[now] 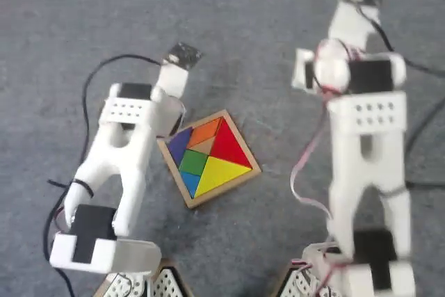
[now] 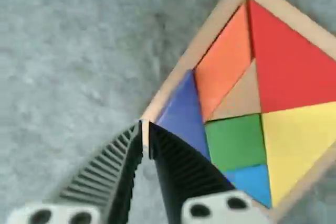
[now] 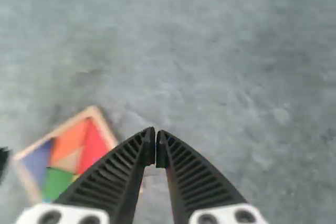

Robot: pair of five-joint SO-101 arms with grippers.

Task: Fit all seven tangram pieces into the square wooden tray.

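Observation:
The square wooden tray (image 1: 240,147) lies rotated like a diamond on the grey carpet, mid-table. Inside it sit red (image 1: 228,142), yellow (image 1: 219,174), orange (image 1: 204,132), green (image 1: 192,161), blue (image 1: 189,183), purple (image 1: 179,145) and tan (image 1: 203,146) pieces, flat and flush. My left gripper (image 2: 145,125) is shut, its tips over the tray's rim (image 2: 173,80) beside the purple piece (image 2: 184,116). My right gripper (image 3: 155,131) is shut with nothing in it, raised over bare carpet away from the tray (image 3: 102,119).
Grey carpet covers the whole table. The left arm's white body (image 1: 118,172) stands just left of the tray, and the right arm (image 1: 365,144) rises at the right. Cables (image 1: 306,165) trail beside the right arm. Both bases sit at the near edge.

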